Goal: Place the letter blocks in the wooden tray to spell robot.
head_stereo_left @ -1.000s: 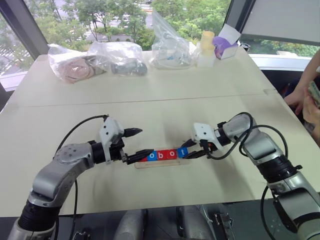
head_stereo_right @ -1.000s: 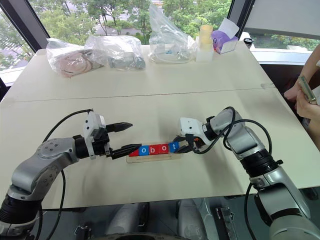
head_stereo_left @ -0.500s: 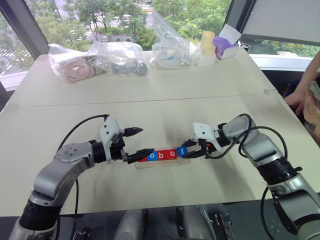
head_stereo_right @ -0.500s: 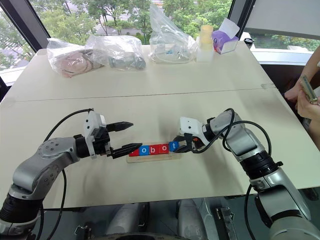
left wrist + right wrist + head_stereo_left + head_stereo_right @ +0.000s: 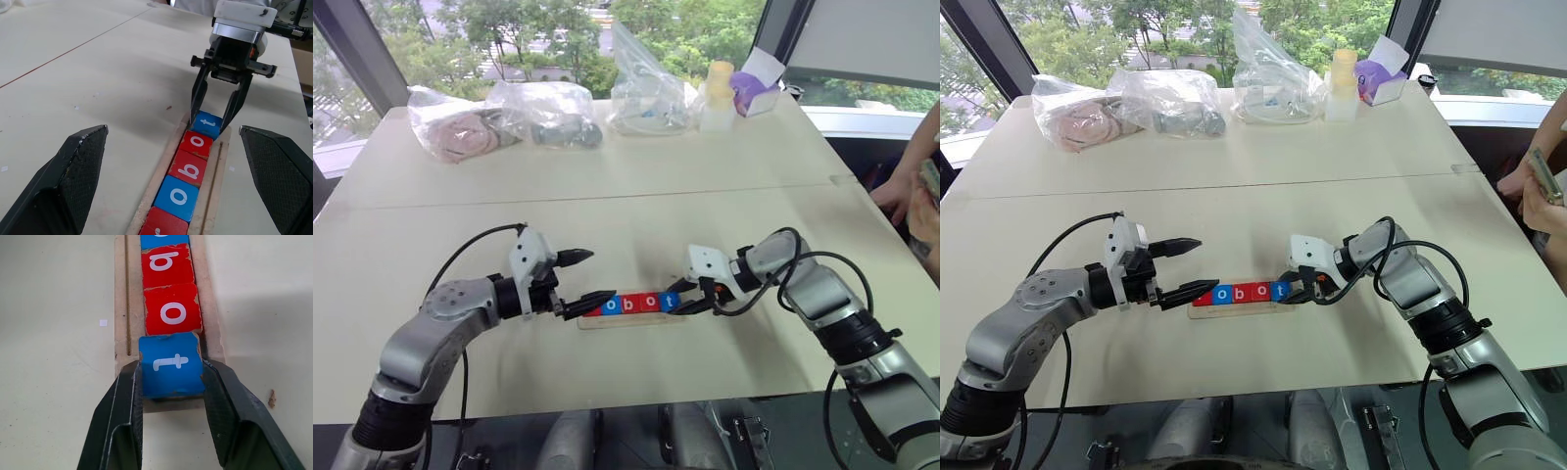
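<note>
Five letter blocks (image 5: pixel 190 169) lie in the wooden tray (image 5: pixel 122 308) near the middle of the bench (image 5: pixel 636 186), reading r, o, b, o, t. The risk I see is the blue t block (image 5: pixel 171 364) lifting or skewing as the right end effector (image 5: pixel 171 396) pulls off, since its fingers flank the block's two sides, narrowly parted and just about touching. The left end effector (image 5: pixel 579 282) stands wide and empty at the tray's nine o'clock end.
</note>
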